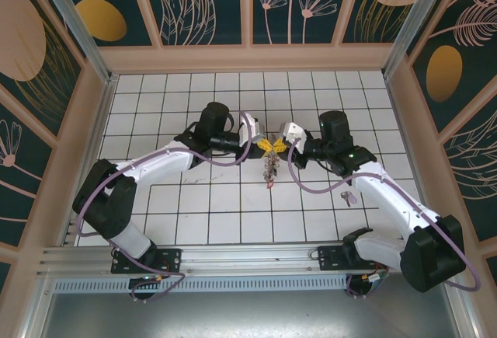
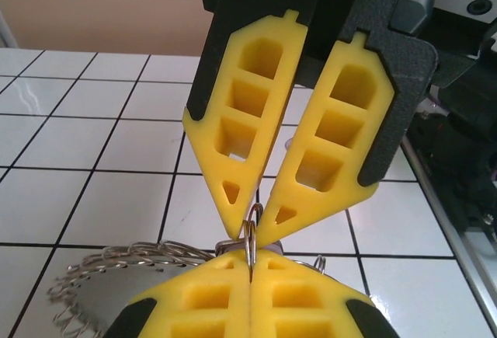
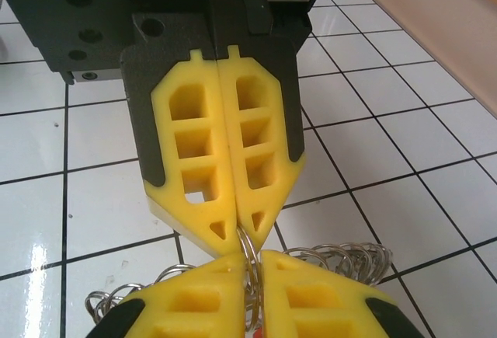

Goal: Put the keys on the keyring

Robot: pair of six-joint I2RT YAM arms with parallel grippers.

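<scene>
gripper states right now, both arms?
Left gripper: closed, pinching a thin metal ring.
Right gripper: barely parted around the same ring; whether it grips cannot be told.

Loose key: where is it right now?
In the top view the key lies on the table, right of centre, beside the right arm and well clear of the keyring.

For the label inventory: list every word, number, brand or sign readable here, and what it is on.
None can be read. The left gripper, right gripper, keyring, tiled table and flower-painted walls bear no lettering; anything on the arm bases is too small to tell.
</scene>
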